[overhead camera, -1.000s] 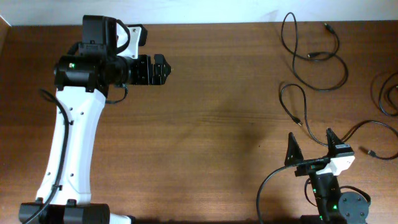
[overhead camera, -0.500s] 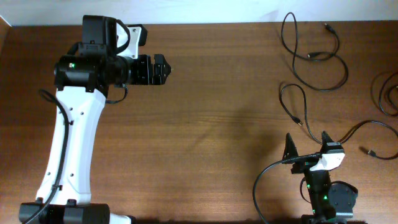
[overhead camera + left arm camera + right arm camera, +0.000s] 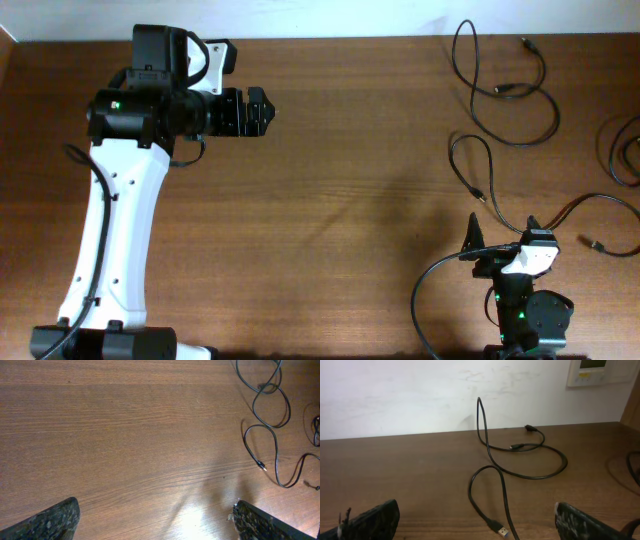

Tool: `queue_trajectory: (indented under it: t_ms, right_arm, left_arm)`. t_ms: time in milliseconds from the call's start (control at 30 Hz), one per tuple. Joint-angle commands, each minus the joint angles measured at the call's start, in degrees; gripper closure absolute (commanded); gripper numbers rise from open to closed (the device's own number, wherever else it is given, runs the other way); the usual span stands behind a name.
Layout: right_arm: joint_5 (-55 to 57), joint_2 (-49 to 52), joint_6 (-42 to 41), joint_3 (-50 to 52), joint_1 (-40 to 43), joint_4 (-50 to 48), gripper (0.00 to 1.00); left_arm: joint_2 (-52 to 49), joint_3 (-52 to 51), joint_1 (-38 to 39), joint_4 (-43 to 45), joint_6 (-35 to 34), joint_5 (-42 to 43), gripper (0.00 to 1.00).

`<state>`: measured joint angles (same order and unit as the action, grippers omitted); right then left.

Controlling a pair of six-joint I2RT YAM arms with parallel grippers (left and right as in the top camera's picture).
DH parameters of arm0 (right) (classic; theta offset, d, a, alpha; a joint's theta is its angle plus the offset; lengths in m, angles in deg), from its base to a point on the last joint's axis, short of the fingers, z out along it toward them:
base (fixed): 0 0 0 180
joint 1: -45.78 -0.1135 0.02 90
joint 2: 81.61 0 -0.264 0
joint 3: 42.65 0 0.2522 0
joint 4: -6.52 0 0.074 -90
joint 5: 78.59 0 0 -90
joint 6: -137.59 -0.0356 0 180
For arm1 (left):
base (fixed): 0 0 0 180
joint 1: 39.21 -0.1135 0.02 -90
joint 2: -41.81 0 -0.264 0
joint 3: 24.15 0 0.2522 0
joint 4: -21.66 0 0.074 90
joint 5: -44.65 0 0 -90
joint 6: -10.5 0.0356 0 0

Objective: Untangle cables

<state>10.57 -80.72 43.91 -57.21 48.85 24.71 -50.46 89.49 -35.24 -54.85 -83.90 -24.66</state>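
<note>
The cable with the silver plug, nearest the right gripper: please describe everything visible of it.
This cable is a thin, glossy black cord ending in a silver USB-like plug. It lies slack on the wooden table, bends into one narrow loop, and its plug end rests just ahead of the fingertips of the open right gripper, ungripped.

Wooden table (image 3: 350,200) with fine grain and a soft satin sheen, cables (image 3: 481,420) in smooth black plastic sheath, bright metal plug tip (image 3: 504,533), left arm (image 3: 110,230) shell of glossy white plastic, left gripper (image 3: 156,504) with rough speckled black fingers, matt scuffed wall (image 3: 395,395) behind the table.
</note>
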Motion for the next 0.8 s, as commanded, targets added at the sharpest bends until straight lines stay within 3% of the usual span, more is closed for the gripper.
queue_trajectory:
  t_ms: [0, 367, 600, 767]
  right_arm:
    - [1.14, -0.68, 0.48, 0.48, 0.44, 0.15, 0.02]
    - [1.14, -0.68, 0.46, 0.48, 0.44, 0.15, 0.01]
    - [1.14, -0.68, 0.48, 0.48, 0.44, 0.15, 0.02]
    - [1.14, -0.68, 0.48, 0.48, 0.44, 0.15, 0.01]
  left_arm:
    - [-0.31, 0.52, 0.0, 0.11, -0.74, -0.09, 0.01]
    - [0.5, 0.48, 0.02, 0.11, -0.74, -0.52, 0.01]
    - [13.55, 0.48, 0.0, 0.11, -0.74, -0.52, 0.01]
    - [29.22, 0.48, 0.0, 0.09, -0.74, -0.52, 0.01]
